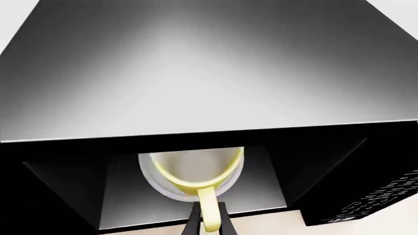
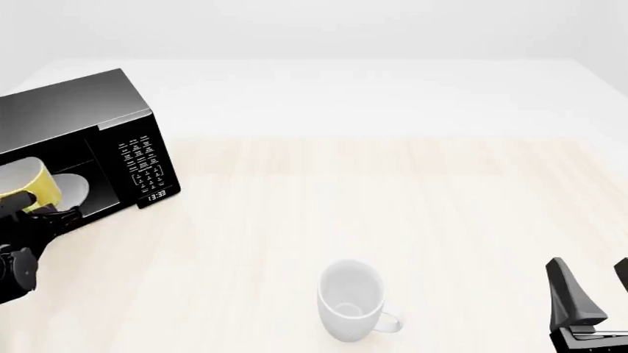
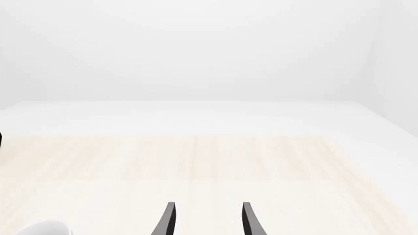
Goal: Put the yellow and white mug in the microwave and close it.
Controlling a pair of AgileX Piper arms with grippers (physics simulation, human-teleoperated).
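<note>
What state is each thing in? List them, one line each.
microwave: open, display lit.
yellow and white mug: at the microwave's opening, tilted, held by its handle.
left gripper: shut on the mug's handle.
right gripper: open, holding nothing.
white mug: on the table, upright, empty.

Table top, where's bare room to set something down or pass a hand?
Free: the wide stretch between the microwave and the white mug, and the whole far side right of the keypad. Crowded: the microwave's mouth, where the left gripper holds the yellow and white mug over the turntable plate. The right gripper sits open near right.
</note>
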